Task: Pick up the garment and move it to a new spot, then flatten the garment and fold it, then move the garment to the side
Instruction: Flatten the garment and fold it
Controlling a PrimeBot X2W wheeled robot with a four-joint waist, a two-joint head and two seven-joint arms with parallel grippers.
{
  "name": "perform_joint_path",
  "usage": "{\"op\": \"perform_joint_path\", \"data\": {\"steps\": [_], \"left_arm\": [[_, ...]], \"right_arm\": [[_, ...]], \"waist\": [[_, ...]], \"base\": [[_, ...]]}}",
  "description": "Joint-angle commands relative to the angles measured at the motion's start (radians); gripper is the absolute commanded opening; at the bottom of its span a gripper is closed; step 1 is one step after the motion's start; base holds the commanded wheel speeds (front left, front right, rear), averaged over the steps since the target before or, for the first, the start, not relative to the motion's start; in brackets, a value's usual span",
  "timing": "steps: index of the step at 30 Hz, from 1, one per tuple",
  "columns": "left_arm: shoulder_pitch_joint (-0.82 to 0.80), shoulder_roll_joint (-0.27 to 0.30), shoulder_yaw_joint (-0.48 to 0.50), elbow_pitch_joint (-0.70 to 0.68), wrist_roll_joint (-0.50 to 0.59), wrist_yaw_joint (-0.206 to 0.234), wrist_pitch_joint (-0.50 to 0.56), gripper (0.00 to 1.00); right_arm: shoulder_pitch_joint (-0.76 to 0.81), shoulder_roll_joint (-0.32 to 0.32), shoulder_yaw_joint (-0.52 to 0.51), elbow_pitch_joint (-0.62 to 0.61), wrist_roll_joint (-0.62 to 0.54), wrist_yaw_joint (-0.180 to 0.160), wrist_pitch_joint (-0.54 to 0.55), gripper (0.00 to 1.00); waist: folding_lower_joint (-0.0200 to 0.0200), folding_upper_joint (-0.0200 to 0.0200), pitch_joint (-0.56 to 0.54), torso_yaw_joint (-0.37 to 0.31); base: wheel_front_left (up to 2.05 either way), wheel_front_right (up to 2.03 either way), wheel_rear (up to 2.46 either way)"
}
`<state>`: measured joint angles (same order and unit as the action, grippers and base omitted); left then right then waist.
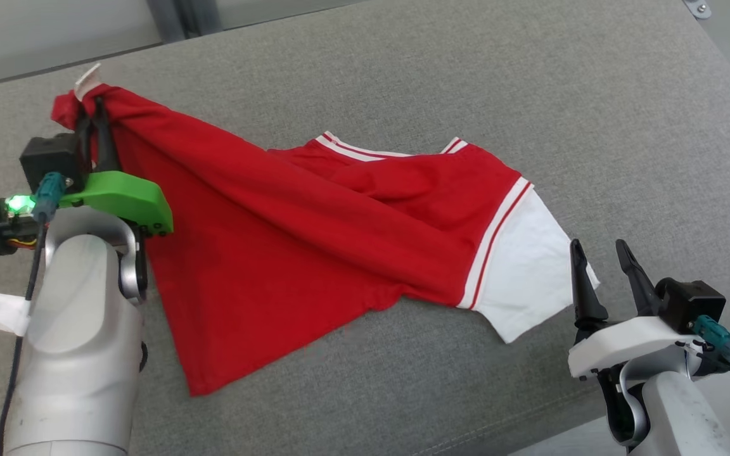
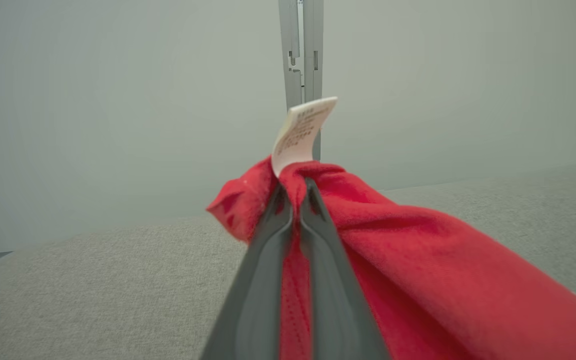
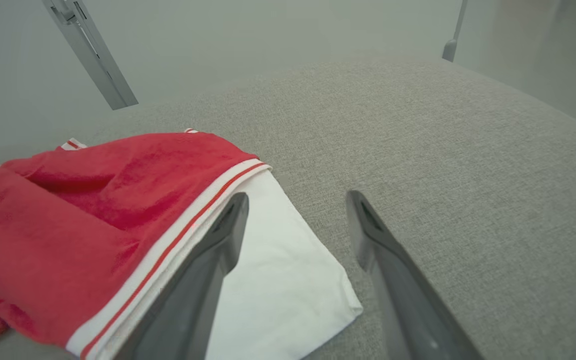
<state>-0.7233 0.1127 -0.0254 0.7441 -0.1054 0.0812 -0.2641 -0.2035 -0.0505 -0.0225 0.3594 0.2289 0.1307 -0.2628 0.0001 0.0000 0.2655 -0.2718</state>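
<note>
Left tool [image 1: 96,104] [image 2: 295,185]: fingers pinched together on a bunched corner of the red garment [image 1: 289,234] [image 2: 418,280], right beside its white care label [image 1: 88,77] [image 2: 300,132], which sticks up past the fingertips. That corner is lifted off the grey fabric-covered desk [image 1: 403,76]. The cloth slopes from it to the rest of the shirt, which lies crumpled on the desk.

Right tool [image 1: 599,244] [image 3: 298,196]: fingers spread wide, holding nothing. It sits at the edge of the garment's white sleeve [image 1: 523,272] [image 3: 278,270]; in the right wrist view one finger is over the sleeve and the other over bare desk. Can't tell if either touches.

The sleeve lies flat, joined to the red body by a red-and-white striped band. The striped collar is at the far side.
</note>
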Motion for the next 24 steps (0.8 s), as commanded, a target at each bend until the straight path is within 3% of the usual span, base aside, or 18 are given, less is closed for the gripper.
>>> {"op": "perform_joint_path", "data": {"steps": [1,2,3,4,11,24], "left_arm": [[-0.027,0.014,0.009,-0.004,0.010,0.009,-0.001,0.00],[-0.028,0.018,0.010,0.012,0.017,0.009,-0.001,0.00],[-0.026,0.016,0.012,0.029,0.017,0.012,-0.001,0.23],[-0.027,0.015,0.019,0.049,0.009,0.015,-0.001,1.00],[0.060,-0.010,0.033,0.017,0.003,-0.009,-0.001,1.00],[0.470,-0.058,0.023,-0.251,-0.015,-0.052,-0.001,1.00]], "right_arm": [[-0.012,-0.001,-0.003,-0.002,0.003,0.000,-0.003,1.00],[-0.016,-0.001,-0.007,0.001,0.001,0.000,-0.003,1.00],[-0.018,-0.001,-0.009,0.003,0.000,0.000,-0.003,1.00],[-0.023,0.000,-0.007,0.005,0.002,0.000,-0.003,1.00],[-0.019,-0.001,-0.014,-0.014,0.001,0.000,-0.003,1.00],[0.054,-0.001,-0.028,-0.034,-0.044,0.000,-0.003,1.00]], "waist": [[-0.0001,0.0000,0.027,-0.021],[-0.0001,0.0000,0.028,-0.018],[-0.0001,0.0000,0.028,-0.015],[-0.0001,0.0000,0.026,-0.010],[-0.0001,0.0000,-0.010,0.037],[-0.0001,0.0000,-0.131,0.164]], "base": [[0.00,0.00,0.00],[0.00,0.00,0.00],[0.00,0.00,0.00],[0.00,0.00,0.00],[0.00,0.00,0.00],[0.00,0.00,0.00]]}}
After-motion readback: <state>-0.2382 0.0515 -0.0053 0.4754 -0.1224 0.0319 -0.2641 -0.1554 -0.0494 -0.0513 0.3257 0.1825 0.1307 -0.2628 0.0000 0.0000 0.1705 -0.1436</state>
